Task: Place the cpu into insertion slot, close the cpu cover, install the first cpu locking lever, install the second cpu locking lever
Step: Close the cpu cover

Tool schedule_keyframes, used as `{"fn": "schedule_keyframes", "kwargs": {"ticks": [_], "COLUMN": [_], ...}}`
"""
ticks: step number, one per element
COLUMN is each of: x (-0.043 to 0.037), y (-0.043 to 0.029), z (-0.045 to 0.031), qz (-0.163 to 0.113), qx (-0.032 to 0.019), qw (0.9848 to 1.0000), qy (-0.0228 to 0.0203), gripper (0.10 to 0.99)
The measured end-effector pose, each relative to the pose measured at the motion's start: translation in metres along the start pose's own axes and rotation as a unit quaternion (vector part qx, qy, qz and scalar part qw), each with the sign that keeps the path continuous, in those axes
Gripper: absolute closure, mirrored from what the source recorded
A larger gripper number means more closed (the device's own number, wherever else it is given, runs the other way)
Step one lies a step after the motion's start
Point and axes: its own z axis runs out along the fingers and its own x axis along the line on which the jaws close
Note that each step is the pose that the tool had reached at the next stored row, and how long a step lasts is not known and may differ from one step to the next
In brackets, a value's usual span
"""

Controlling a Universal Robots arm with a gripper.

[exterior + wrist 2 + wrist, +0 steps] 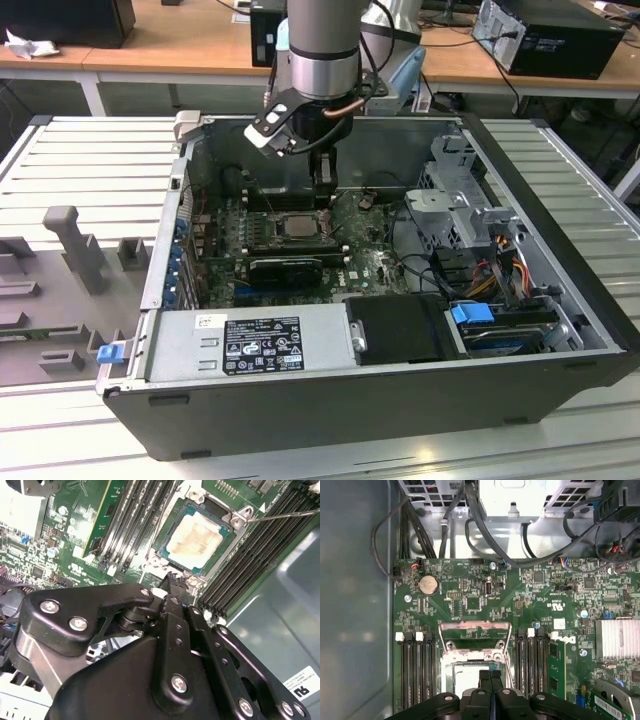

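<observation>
1 cpu (194, 536) sitting in 1 insertion slot (210, 507); 1 hand (490, 674) hovering just beside cpu edge, fingers (484, 681) pressing together w/ nothing btwn.

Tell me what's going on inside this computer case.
The robot arm's gripper, fingers together with nothing visible between them, hangs just above the insertion slot on the green motherboard. The cpu already lies in the slot. The cpu cover looks swung up, not yet shut over the chip.
</observation>
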Motion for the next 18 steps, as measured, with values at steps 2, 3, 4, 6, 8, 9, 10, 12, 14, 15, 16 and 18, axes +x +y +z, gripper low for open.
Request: {"fn": "schedule_keyframes", "kwargs": {"ticks": [2,3,4,6,8,9,10,12,14,15,16,18], "x": [0.0,0.0,0.0001,0.0003,0.0005,0.0005,0.0006,0.0007,0.0008,0.0008,0.0009,0.001], "y": [0.001,0.0017,0.0051,0.0094,0.0135,0.0151,0.0167,0.0188,0.0213,0.0222,0.0226,0.0233], "z": [-0.0029,-0.0028,-0.0028,-0.0025,-0.0023,-0.0022,-0.0021,-0.002,-0.0018,-0.0018,-0.0018,-0.0019], "qz": [0.0,0.0,0.0,0.0,0.0,0.0,0.0,0.0,0.0,0.0,0.0,0.0], "qx": [-0.0001,-0.0001,0.0,0.0,0.0,0.0,0.0,0.0,0.0,0.0,0.0,0.0], "qw": [1.0,1.0,1.0,1.0,1.0,1.0,1.0,1.0,1.0,1.0,1.0,1.0], "qy": [0.0,0.0002,0.0,0.0,0.0,0.0,0.0,0.0,0.0,0.0,0.0,0.0], "gripper": [0.98,0.98,0.98,0.98,0.98,0.98,0.98,0.98,0.98,0.98,0.98,0.98]}}
